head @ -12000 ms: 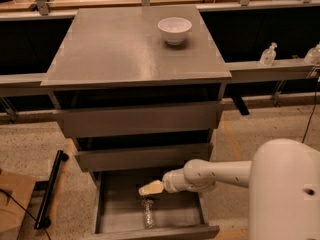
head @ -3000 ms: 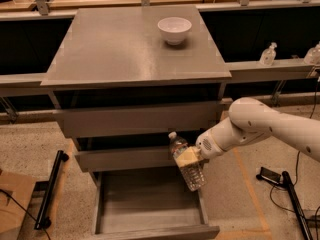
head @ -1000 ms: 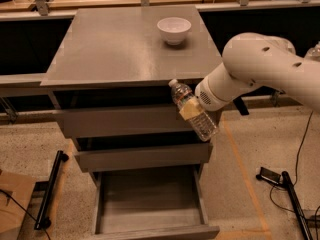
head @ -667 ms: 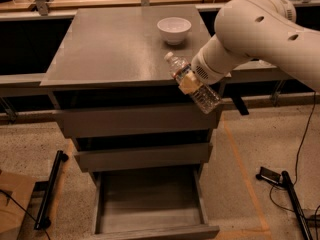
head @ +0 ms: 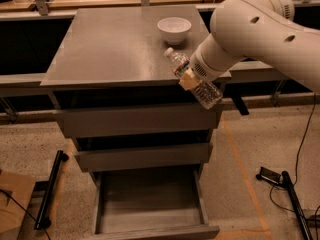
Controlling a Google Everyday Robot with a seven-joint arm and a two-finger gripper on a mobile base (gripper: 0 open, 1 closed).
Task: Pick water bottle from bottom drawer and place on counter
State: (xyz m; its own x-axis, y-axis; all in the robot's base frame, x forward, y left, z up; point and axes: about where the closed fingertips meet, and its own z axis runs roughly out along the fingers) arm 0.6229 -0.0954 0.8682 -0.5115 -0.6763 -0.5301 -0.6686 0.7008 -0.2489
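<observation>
The gripper (head: 187, 79) clasps the bottle (head: 206, 91) mid-body at the tabletop's (head: 115, 44) front right corner, its long axis slanting from the cap, inboard near the bowl (head: 174, 30), down to the base hanging past the front edge.

One camera looks down from high on the near side, facing far, close enough that the counter (head: 115, 44) fills the top, the open bottom drawer (head: 150, 204) reaches the near edge, and the gripper (head: 188, 79), clamping the water bottle (head: 206, 92), sits right of centre.
</observation>
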